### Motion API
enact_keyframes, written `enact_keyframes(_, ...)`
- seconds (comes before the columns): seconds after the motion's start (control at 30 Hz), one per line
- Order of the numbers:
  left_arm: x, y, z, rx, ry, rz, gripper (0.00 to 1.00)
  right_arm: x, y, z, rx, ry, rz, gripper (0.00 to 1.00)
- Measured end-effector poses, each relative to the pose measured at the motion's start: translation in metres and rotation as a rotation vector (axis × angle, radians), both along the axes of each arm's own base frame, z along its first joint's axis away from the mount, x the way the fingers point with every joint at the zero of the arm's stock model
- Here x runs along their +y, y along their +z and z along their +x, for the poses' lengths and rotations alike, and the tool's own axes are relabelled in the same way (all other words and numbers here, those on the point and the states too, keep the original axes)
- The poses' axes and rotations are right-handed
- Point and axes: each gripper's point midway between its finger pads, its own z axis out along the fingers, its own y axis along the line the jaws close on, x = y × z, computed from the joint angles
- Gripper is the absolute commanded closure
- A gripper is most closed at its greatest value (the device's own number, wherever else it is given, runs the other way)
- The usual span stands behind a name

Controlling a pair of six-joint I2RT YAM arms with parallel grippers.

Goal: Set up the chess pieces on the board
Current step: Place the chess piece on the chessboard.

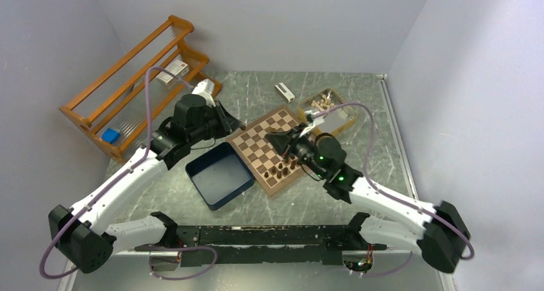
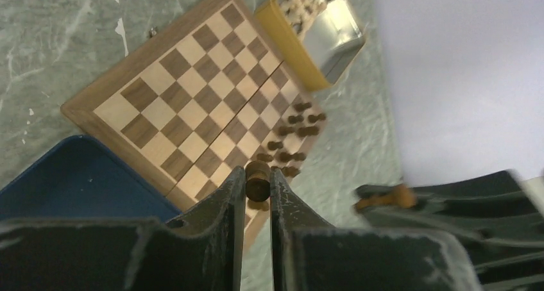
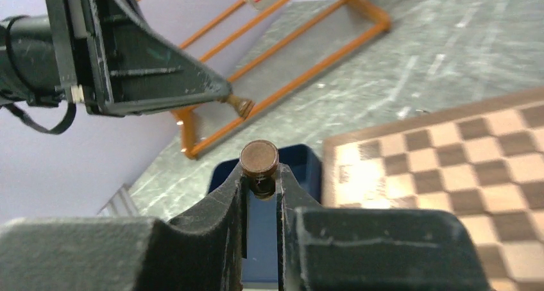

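Note:
The board [image 1: 260, 149] lies mid-table, with several dark chess pieces [image 1: 282, 170] standing in rows at its near right edge. My left gripper [image 2: 258, 175] hovers by the board's left corner, shut on a dark brown piece [image 2: 258, 182]. My right gripper [image 3: 260, 169] is shut on another dark brown piece [image 3: 259, 157], whose round base faces the camera, above the board. In the top view the left gripper [image 1: 238, 128] and right gripper [image 1: 271, 138] point at each other over the board's left side. The board [image 2: 192, 105] is otherwise bare.
A dark blue square box [image 1: 220, 174] sits left of the board. A yellow tin [image 1: 333, 108] with pale pieces stands at the board's far right. An orange wooden rack [image 1: 138, 79] lines the left wall. A small white object [image 1: 284, 92] lies behind the board.

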Motion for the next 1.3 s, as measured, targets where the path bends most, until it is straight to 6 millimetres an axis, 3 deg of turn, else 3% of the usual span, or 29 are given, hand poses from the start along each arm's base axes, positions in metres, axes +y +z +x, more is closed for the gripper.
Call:
enact_keyframes(0.13, -0.020, -0.021, -0.008, -0.032, -0.108, 0.140, 0.95, -0.049, 0.000, 0.003, 0.020, -0.114, -0.091, 1.00)
enact_keyframes(0.23, -0.049, -0.030, -0.028, -0.080, -0.216, 0.239, 0.95, -0.085, -0.003, 0.005, 0.039, -0.205, -0.163, 0.99)
enact_keyframes(0.43, -0.081, -0.048, -0.059, -0.143, -0.331, 0.383, 0.95, -0.128, -0.001, 0.001, 0.049, -0.317, -0.250, 0.98)
enact_keyframes(0.6, -0.093, -0.075, -0.086, -0.166, -0.373, 0.492, 0.95, -0.142, -0.003, -0.002, 0.057, -0.361, -0.303, 0.97)
enact_keyframes(0.73, -0.092, -0.116, -0.108, -0.144, -0.420, 0.590, 0.95, -0.152, -0.007, -0.003, 0.065, -0.394, -0.341, 0.97)
enact_keyframes(0.93, -0.083, -0.159, -0.115, -0.101, -0.432, 0.672, 0.95, -0.160, -0.004, -0.005, 0.058, -0.418, -0.352, 0.97)
enact_keyframes(1.1, -0.084, -0.177, -0.119, -0.106, -0.434, 0.676, 0.95, -0.163, -0.002, -0.006, 0.053, -0.427, -0.351, 0.97)
enact_keyframes(1.3, -0.093, -0.176, -0.117, -0.141, -0.425, 0.628, 0.95, -0.167, 0.005, -0.009, 0.036, -0.436, -0.334, 0.97)
